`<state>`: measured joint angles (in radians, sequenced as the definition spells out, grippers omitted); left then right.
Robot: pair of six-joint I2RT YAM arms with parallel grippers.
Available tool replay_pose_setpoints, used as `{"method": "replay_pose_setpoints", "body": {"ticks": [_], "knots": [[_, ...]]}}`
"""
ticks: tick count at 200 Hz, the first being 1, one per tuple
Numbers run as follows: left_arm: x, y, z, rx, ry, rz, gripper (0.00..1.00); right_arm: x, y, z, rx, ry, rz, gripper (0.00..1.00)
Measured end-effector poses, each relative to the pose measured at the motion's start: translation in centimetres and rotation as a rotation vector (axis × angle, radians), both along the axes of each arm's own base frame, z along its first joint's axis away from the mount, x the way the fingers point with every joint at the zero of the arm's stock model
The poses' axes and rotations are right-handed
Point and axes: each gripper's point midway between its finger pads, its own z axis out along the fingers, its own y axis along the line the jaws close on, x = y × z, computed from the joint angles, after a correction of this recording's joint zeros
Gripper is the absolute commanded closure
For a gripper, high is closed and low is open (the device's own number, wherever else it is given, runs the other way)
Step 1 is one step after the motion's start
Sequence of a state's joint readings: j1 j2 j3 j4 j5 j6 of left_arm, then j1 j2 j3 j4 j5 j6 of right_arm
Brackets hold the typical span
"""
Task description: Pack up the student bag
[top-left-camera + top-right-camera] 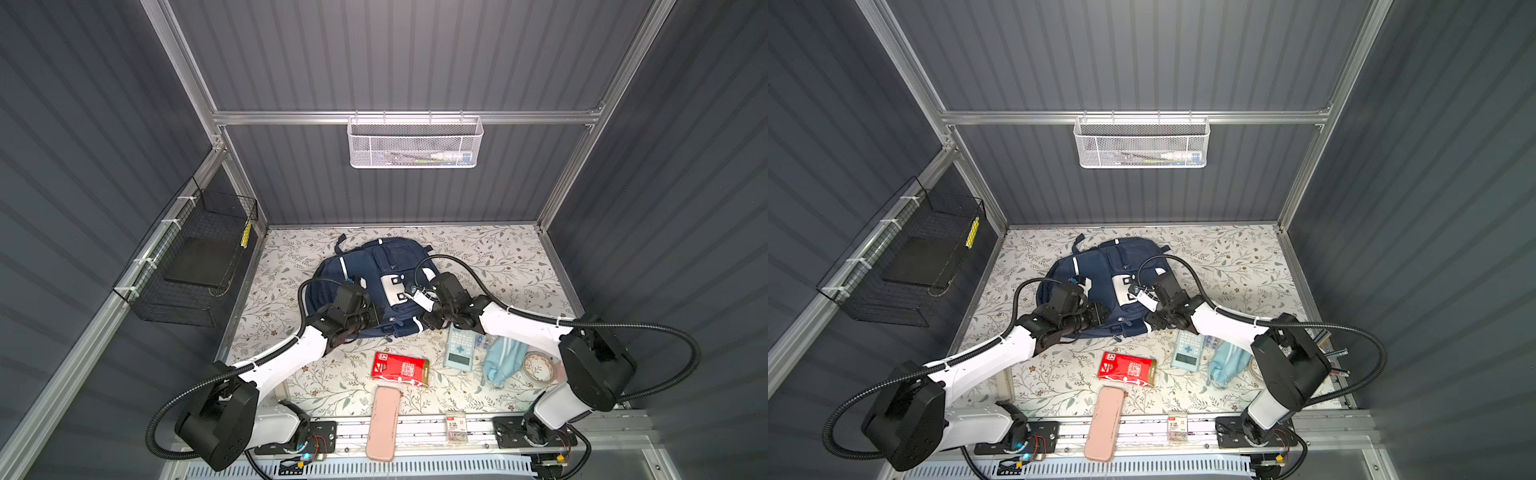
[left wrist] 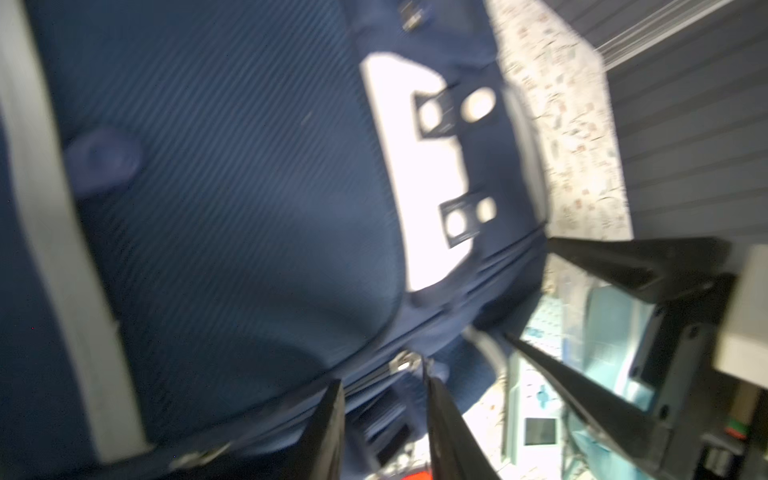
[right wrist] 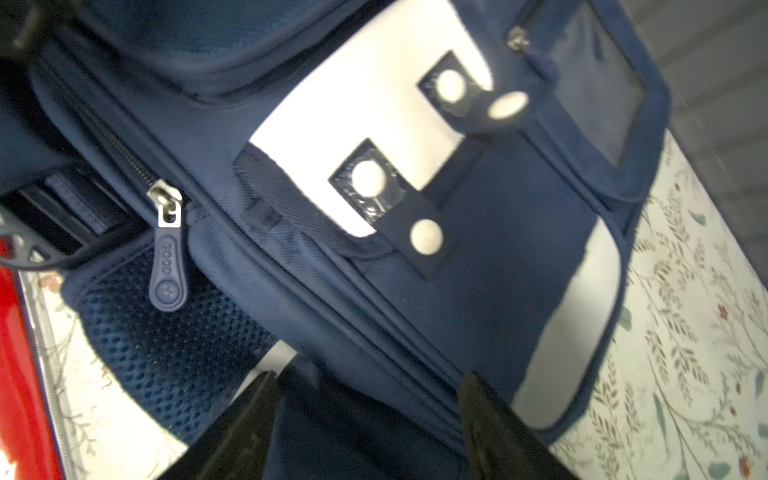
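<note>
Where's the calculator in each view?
Top view: calculator, just off the bag's near right corner.
Top view: calculator, same spot.
Left wrist: calculator beside the bag, partly hidden.
Right wrist: not in it.
Shared landmark: white patch.

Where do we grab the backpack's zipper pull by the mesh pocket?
Probably the navy rubber tab, not the small metal slider. It lies flat on the mesh pocket, free end toward the backpack's edge, so come from that end, jaws across its width.
</note>
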<state>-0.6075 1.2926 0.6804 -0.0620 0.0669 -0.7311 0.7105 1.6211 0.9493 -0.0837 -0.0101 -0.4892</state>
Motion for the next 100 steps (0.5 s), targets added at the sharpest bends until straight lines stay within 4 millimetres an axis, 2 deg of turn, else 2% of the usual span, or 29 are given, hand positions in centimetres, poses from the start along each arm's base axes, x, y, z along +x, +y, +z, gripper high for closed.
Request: {"method": "replay_pose_setpoints", "body": {"ticks": [27, 42, 64, 73, 90, 100], "knots": [[-0.6, 0.6, -1.4, 0.011, 0.033, 0.021, 0.65, -0.2, 2.0, -1.3, -0.050, -0.036, 0.138, 0.30], [-0.5, 0.7, -1.4, 0.013, 0.030, 0.032, 0.65, 0.1, 2.8, -1.9, -0.090, -0.078, 0.186, 0.35], [-0.4, 0.8, -1.2, 0.010, 0.022, 0.043, 0.65, 1.2, 3.2, -3.2, -0.176, -0.156, 0.215, 0.50], [-0.3, 0.9, -1.1, 0.010, 0.020, 0.045, 0.65, 1.7, 3.2, -3.2, -0.192, -0.189, 0.216, 0.57], [-0.3, 0.9, -1.1, 0.006, 0.019, 0.052, 0.65, 2.7, 3.2, -2.7, -0.196, -0.245, 0.212, 0.77], [-0.3, 0.9, -1.2, 0.005, 0.020, 0.053, 0.66, 2.9, 3.2, -2.5, -0.197, -0.269, 0.223, 0.85]]}}
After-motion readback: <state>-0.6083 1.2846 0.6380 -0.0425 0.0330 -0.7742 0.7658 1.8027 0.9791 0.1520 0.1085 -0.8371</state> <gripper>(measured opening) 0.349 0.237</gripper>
